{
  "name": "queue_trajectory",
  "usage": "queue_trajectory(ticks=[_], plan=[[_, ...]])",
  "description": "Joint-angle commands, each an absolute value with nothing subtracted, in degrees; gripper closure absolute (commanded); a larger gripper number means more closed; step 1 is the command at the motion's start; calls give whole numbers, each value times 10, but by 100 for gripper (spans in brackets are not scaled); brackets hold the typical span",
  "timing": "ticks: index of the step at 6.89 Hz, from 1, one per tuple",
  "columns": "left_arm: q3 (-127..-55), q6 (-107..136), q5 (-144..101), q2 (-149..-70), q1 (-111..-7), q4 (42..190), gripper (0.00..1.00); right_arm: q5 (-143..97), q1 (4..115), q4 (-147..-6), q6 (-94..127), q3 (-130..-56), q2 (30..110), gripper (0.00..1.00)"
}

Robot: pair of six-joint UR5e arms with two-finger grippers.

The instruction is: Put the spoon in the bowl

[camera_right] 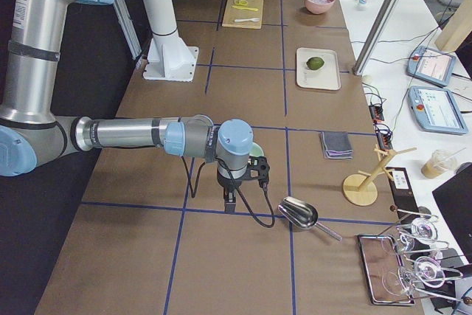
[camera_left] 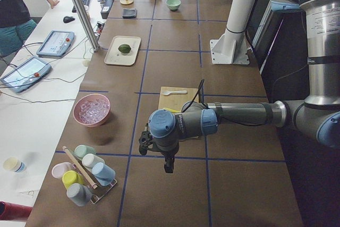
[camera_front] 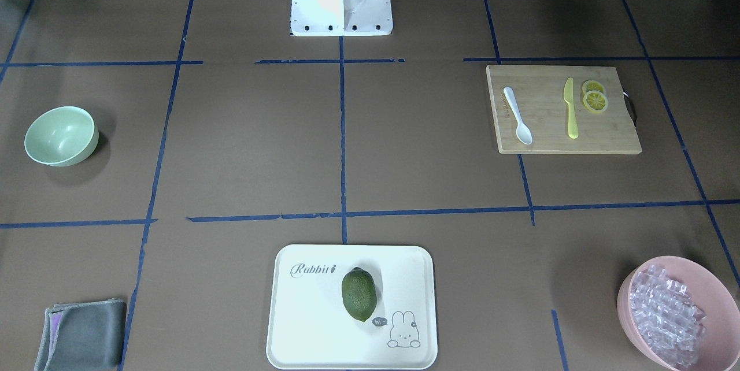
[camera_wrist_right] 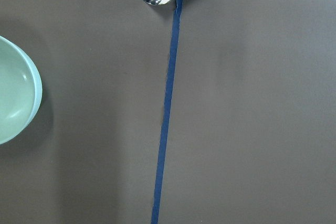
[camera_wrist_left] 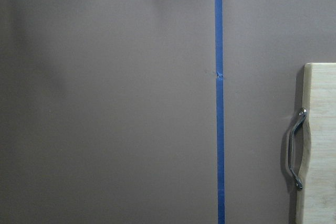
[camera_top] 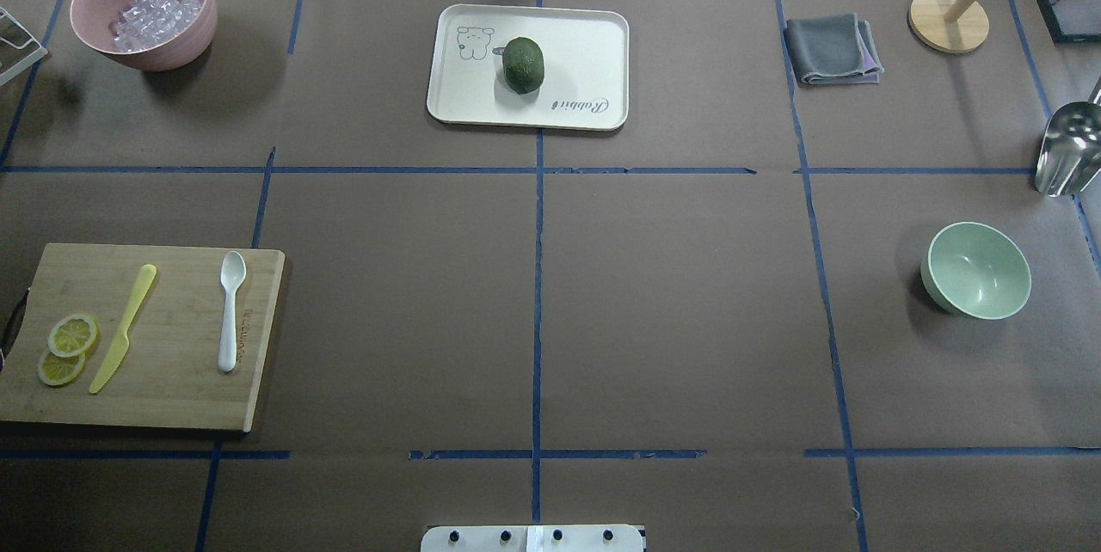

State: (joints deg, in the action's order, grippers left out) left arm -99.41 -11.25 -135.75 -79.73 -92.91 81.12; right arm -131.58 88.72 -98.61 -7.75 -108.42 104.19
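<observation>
The white spoon lies on a wooden cutting board, scoop toward the table's far side; it also shows in the overhead view. The mint-green bowl stands upright and empty at the opposite end of the table, and its rim shows in the right wrist view. My left gripper hangs beyond the board's end, seen only in the exterior left view. My right gripper hangs near the bowl, seen only in the exterior right view. Both are wide open.
A yellow knife and lemon slices share the board. A white tray holds an avocado. A pink bowl of ice pieces, a grey cloth, a metal scoop and a wooden stand sit around the edges.
</observation>
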Motion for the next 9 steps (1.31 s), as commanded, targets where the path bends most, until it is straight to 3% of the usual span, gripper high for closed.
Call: queue_trajectory(ticks=[1,3,6,9], plan=[[-995,-112,-1358,-798,-927,811,0,-1317,885,-986,-75,-1085,1041,0],[-992,-111,-1359,-800,-926,811,0,-1332,843,-930,16,-1079,1013,0],[-992,-111,-1359,-800,-926,815,0,-1327,702,-666,268,-1037,1013,0],[-991,-111,-1359,-800,-925,817,0,-1256,593,-614,375,-1014,996,2]])
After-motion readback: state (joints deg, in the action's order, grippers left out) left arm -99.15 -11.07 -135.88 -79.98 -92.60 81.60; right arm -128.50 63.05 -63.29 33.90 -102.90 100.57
